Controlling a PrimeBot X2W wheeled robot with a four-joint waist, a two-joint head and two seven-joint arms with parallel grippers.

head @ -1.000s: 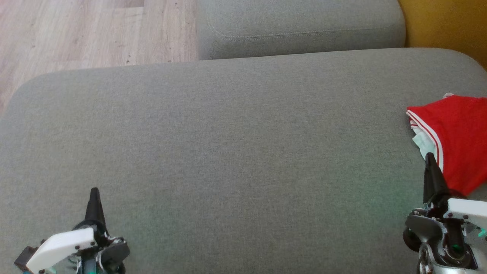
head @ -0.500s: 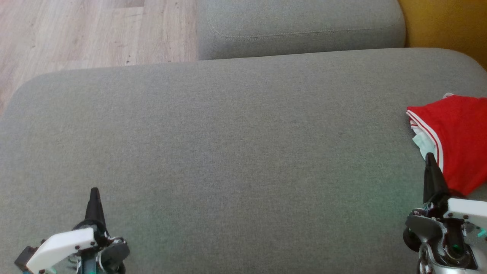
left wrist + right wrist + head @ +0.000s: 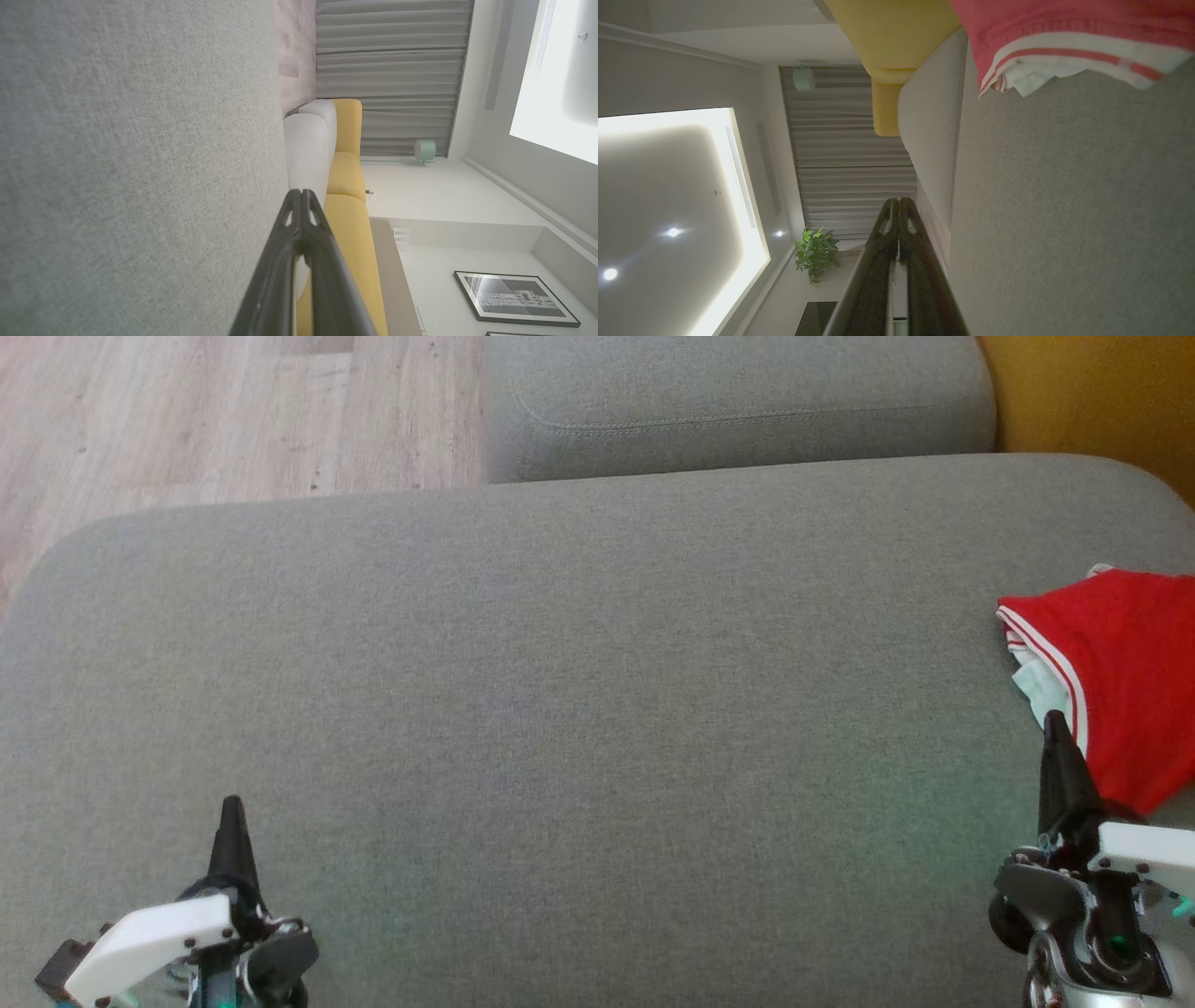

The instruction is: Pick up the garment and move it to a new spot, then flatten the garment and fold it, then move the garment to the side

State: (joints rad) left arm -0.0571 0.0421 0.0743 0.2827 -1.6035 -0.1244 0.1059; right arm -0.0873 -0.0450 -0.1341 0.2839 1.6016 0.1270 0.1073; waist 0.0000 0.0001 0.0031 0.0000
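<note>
A folded red garment (image 3: 1125, 672) with white stripe trim lies at the right edge of the grey sofa cushion (image 3: 579, 709); in the right wrist view the garment (image 3: 1064, 42) sits along the top. My right gripper (image 3: 1055, 723) is shut and empty, its tip just beside the garment's near edge, and its fingers (image 3: 899, 210) meet in the wrist view. At the lower left my left gripper (image 3: 231, 807) is shut on nothing, far from the garment, its fingers (image 3: 301, 196) pressed together.
A second grey cushion (image 3: 738, 401) lies beyond the main one. Wooden floor (image 3: 215, 411) shows at the top left, and a yellow seat (image 3: 1092, 392) at the top right. The wide middle of the grey cushion is bare fabric.
</note>
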